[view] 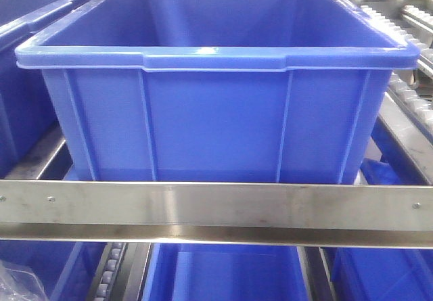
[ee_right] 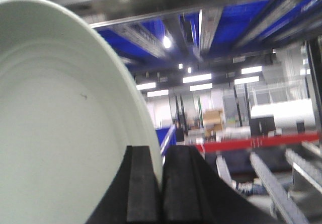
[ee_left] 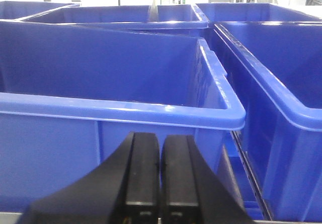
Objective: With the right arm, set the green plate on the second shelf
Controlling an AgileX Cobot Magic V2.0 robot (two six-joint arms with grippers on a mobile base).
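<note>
In the right wrist view the pale green plate [ee_right: 60, 133] fills the left half of the picture, held on edge. My right gripper [ee_right: 162, 158] is shut on the plate's rim, which runs down between the two black fingers. Steel shelf rails and blue bin undersides pass overhead. In the left wrist view my left gripper [ee_left: 161, 148] is shut and empty, its fingers pressed together in front of a blue bin [ee_left: 121, 108]. Neither gripper nor the plate shows in the front view.
A large blue bin [view: 216, 105] stands on a steel shelf rail [view: 216, 206] straight ahead, with more blue bins below, left and right. Roller tracks [view: 406, 84] run at the right. In the right wrist view a red bar [ee_right: 261, 141] and roller rails [ee_right: 271, 178] lie ahead.
</note>
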